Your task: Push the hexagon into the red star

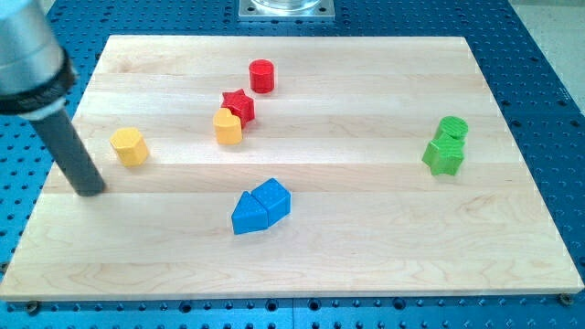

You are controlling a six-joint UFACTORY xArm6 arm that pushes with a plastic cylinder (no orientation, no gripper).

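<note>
A yellow hexagon (129,145) lies at the view's left on the wooden board (366,238). A red star (239,104) lies up and to the right of it, touching a yellow block (228,127) at its lower left. My tip (91,189) rests on the board just left of and below the hexagon, a short gap away.
A red cylinder (262,75) sits above the star. Two blue blocks (260,207) lie together at the bottom centre. A green cylinder (452,128) and a green star (444,156) sit together at the right. The arm's metal base plate (286,8) is at the top.
</note>
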